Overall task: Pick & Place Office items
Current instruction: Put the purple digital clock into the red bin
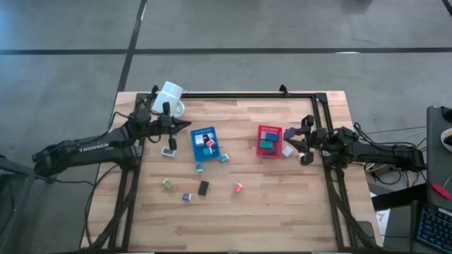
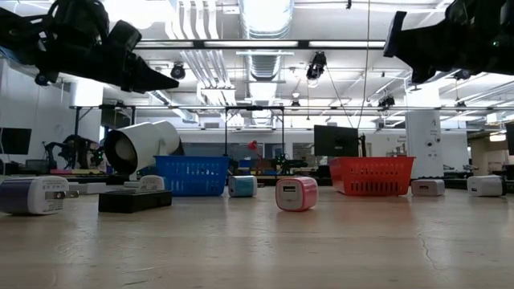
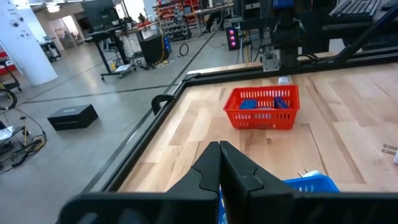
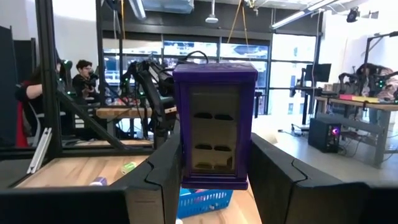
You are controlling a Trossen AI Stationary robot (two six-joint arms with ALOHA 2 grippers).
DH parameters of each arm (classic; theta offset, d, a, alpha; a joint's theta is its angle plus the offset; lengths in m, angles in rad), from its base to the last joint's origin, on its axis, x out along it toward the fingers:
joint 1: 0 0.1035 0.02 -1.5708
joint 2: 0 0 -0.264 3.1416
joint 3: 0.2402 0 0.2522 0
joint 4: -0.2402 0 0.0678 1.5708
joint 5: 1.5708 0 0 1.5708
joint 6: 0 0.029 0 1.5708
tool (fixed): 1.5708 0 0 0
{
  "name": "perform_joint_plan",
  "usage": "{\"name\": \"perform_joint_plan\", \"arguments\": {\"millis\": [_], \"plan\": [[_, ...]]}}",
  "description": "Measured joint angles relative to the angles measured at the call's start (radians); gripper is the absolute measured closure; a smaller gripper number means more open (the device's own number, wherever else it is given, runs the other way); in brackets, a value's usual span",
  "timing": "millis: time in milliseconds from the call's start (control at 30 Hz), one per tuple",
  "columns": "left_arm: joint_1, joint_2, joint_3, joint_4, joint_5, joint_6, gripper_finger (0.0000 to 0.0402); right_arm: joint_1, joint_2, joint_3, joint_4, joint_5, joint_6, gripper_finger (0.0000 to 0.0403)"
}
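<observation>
both arms are dark, almost black, with thin jointed links. the left arm (image 1: 85,149) has white letters on its side. the right arm (image 1: 381,152) carries thin cables. each end effector has two angular black fingers (image 3: 245,177).

White mug (image 1: 169,97) lay on its side near wooden table's (image 1: 282,212) back left corner, open mouth facing low camera. Blue basket (image 1: 205,143) sat left of centre, red basket (image 1: 269,140) right of centre, well apart. Black frame rail (image 1: 233,94) ran along back edge. Person (image 4: 83,78) sat in room beyond table.
</observation>
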Motion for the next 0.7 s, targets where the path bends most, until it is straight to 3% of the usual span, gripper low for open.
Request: {"name": "perform_joint_plan", "arguments": {"millis": [100, 333, 567, 700], "plan": [[0.000, 0.000, 0.000, 0.000, 0.000, 0.000, 0.0396, 0.000, 0.007, 0.000, -0.001, 0.008, 0.004, 0.0266], [0.000, 0.000, 0.000, 0.001, 0.000, 0.000, 0.0396, 0.004, 0.090, 0.073, -0.095, 0.157, 0.115, 0.0266], [0.000, 0.000, 0.000, 0.011, 0.000, -0.003, 0.0396, 0.023, 0.362, 0.233, -0.338, 0.440, 0.154, 0.0266], [0.000, 0.000, 0.000, 0.008, 0.000, -0.005, 0.0396, 0.022, 0.538, 0.325, -0.381, 0.463, 0.163, 0.0266]]}}
